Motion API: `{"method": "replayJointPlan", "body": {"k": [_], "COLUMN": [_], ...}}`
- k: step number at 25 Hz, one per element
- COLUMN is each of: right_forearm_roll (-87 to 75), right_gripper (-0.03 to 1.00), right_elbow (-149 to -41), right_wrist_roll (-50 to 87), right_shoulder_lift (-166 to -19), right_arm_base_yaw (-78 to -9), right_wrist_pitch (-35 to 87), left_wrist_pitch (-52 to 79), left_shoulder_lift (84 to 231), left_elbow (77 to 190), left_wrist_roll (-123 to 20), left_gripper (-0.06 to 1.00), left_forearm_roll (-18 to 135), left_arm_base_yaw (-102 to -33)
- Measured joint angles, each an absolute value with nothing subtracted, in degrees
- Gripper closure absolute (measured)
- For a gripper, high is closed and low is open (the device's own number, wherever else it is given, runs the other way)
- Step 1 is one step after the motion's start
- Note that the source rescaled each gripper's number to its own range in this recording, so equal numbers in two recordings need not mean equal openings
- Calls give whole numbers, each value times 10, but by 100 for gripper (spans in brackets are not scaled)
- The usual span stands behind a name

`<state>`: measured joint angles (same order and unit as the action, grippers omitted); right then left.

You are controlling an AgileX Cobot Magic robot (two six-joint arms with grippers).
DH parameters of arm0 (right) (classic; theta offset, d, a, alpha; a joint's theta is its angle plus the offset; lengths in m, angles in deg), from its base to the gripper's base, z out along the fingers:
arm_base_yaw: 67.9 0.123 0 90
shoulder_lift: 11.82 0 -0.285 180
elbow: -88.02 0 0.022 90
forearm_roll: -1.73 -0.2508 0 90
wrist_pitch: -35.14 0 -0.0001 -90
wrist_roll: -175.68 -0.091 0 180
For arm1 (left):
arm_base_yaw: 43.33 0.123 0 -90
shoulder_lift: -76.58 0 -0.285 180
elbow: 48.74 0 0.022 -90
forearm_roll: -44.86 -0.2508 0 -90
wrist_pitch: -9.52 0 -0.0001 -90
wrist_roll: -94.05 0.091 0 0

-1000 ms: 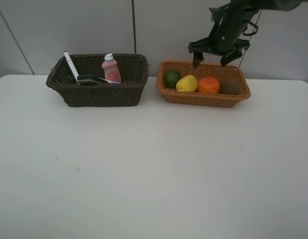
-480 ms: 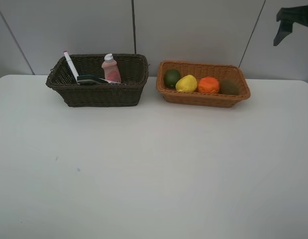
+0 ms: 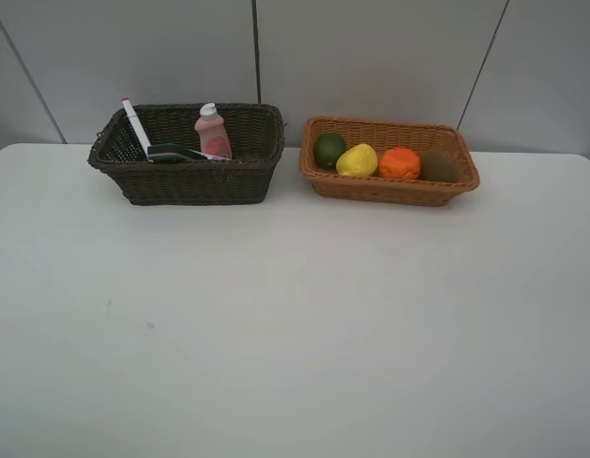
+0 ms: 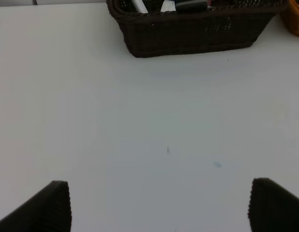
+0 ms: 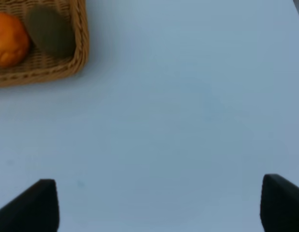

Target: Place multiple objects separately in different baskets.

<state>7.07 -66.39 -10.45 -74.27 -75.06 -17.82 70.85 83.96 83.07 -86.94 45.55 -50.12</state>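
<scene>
The dark brown basket (image 3: 195, 181) stands at the back left and holds the white marker (image 3: 136, 124), the small pink bottle (image 3: 213, 132) and the black eraser (image 3: 171, 151). The shampoo bottle is mostly visible in it. The light tan basket (image 3: 390, 188) stands to its right and holds the lime (image 3: 328, 150), lemon (image 3: 358, 159), orange (image 3: 400, 163) and kiwi (image 3: 438, 168). Neither arm shows in the exterior view. My left gripper (image 4: 159, 208) is open and empty over bare table in front of the dark basket (image 4: 188, 34). My right gripper (image 5: 156, 205) is open and empty, off the tan basket's (image 5: 48, 65) kiwi end.
The white table (image 3: 295, 324) stretches wide in front of both baskets. A grey panelled wall (image 3: 371, 57) stands right behind them. The tan basket's corner (image 4: 294, 21) shows at the edge of the left wrist view.
The right arm was above the tan basket, swung up and to the right, and has left the exterior view. The baskets and their contents have not moved.
</scene>
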Motion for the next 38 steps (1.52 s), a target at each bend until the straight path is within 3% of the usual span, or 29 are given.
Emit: {"method": "replayJointPlan", "body": {"k": [7, 17, 38], "right_forearm_roll": [73, 58, 50], "right_gripper": [1, 1, 1], "right_elbow": [-522, -469, -449], "right_wrist_roll": [-105, -81, -59], "right_shoulder_lift": [-445, -211, -194], "right_arm_base_yaw": [-751, -751, -728], "right_wrist_pitch": [-195, -254, -259], "left_wrist_pitch": [709, 709, 709], "left_shoulder_lift": [840, 840, 840], "left_elbow": [831, 831, 831], "left_wrist_roll": [-869, -869, -869], "left_gripper": [-1, -1, -1], "left_forearm_roll": [456, 456, 456], "left_arm_base_yaw": [-501, -501, -501]}}
